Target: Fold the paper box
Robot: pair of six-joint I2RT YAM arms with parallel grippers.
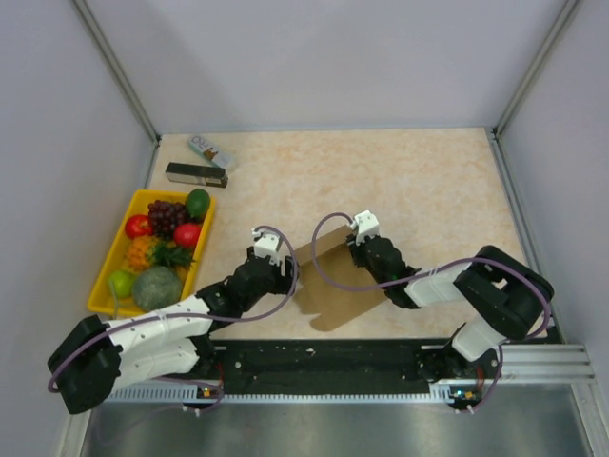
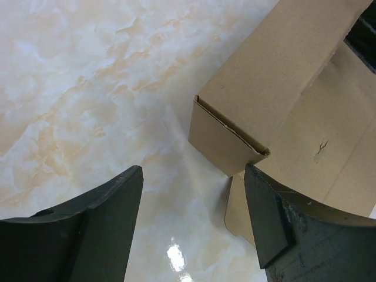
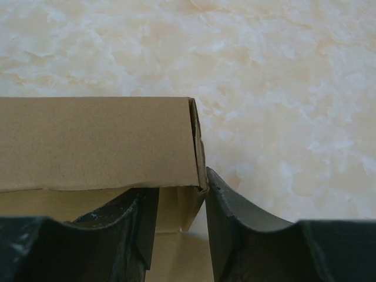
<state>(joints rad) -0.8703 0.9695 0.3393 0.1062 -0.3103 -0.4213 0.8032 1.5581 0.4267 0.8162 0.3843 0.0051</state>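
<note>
Brown cardboard, the paper box [image 1: 328, 281] lies partly folded near the middle of the table [image 1: 428, 181]. At its 9 o'clock the left fingers [image 2: 88, 235] stand wide apart and hold nothing. At its 2 o'clock the right fingers [image 3: 252, 241] are partly open, astride a folded end wall, with one finger touching the corner.

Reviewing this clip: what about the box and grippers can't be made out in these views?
Top view: the right arm covers part of the box; print on the white packet is too small to read.
Left wrist: the box runs off the top and right edges.
Right wrist: the right gripper hides the box's lower flaps.
</note>
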